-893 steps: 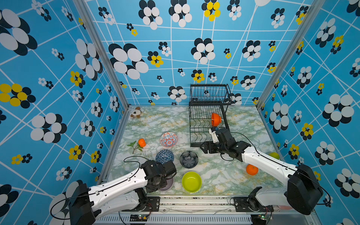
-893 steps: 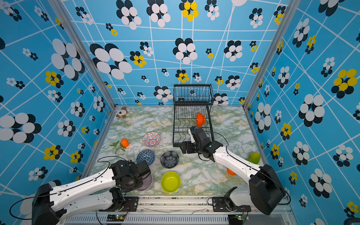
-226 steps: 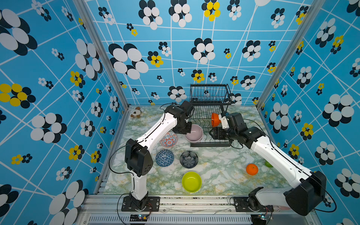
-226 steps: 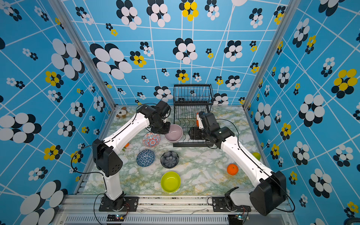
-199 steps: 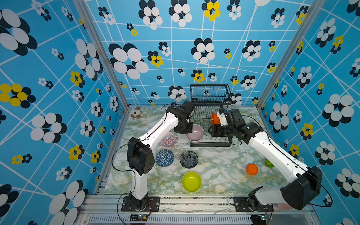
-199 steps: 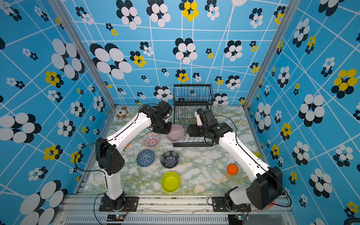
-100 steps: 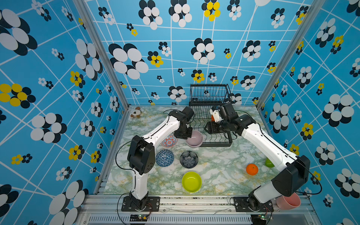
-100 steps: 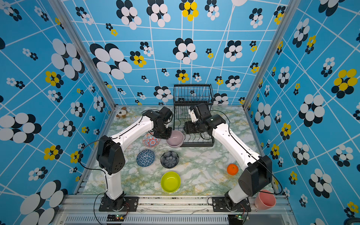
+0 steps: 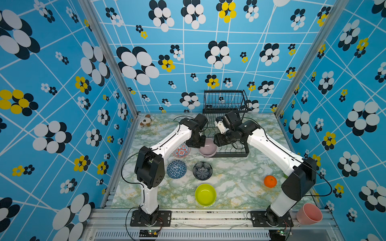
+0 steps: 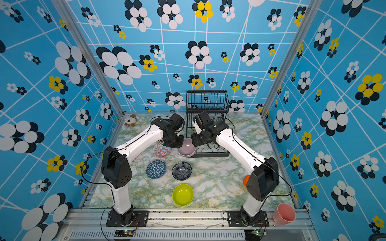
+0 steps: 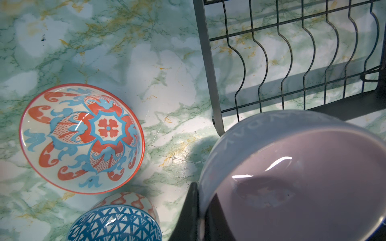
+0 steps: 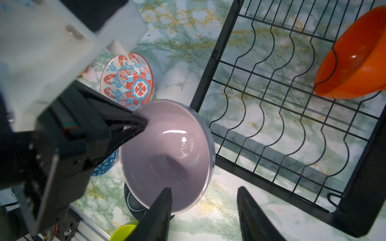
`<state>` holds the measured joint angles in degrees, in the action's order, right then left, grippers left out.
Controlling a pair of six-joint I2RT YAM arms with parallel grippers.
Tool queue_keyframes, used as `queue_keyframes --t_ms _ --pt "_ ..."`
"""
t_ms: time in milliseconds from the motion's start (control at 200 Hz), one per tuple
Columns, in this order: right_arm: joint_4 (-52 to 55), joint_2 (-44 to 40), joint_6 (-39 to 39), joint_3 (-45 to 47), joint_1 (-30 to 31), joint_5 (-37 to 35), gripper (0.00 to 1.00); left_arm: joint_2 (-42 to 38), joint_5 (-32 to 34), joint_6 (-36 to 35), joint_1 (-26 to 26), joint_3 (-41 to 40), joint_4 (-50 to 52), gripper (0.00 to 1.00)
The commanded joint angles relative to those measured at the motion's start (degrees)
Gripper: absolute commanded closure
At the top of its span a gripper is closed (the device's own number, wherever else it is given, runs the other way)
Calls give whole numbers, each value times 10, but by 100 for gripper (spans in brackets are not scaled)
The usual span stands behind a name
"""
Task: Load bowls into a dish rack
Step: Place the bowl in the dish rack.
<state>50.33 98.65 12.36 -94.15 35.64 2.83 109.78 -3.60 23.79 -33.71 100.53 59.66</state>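
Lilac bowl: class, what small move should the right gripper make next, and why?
Probably move down to the lilac bowl's rim: the right gripper's open jaws are still above it, while the left gripper holds the opposite rim beside the rack.

My left pincer (image 9: pixel 198 144) holds a bowl (image 9: pixel 207 147) at the front left corner of the dish rack (image 9: pixel 231 155). A second bowl (image 12: pixel 355 60) leans inside the rack. On the table (image 9: pixel 240 183) a third bowl (image 9: pixel 181 151) lies left of mine, a fruit (image 9: pixel 270 181) far right.

My left gripper (image 9: pixel 198 143) holds the lilac bowl (image 9: pixel 207 148) at the near-left corner of the dish rack (image 9: pixel 231 154), right gripper (image 9: pixel 217 141) alongside.
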Motion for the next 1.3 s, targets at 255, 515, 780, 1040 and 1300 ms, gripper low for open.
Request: queue_keyframes --t_ms 255,515,780,1040,1300 --pt "34 48 -8 -31 15 -28 63 -32 5 9 6 -4 -15 100" --pt "49 76 -14 -51 18 -45 71 -31 2 9 4 -4 -15 100" --pt "59 98 -22 -76 19 -75 76 -28 2 8 3 -4 -14 100" --pt "64 111 -23 -85 19 -78 79 -27 3 8 4 -5 -14 100" --pt "65 117 -24 -85 21 -78 81 -27 4 9 3 -5 -15 100"
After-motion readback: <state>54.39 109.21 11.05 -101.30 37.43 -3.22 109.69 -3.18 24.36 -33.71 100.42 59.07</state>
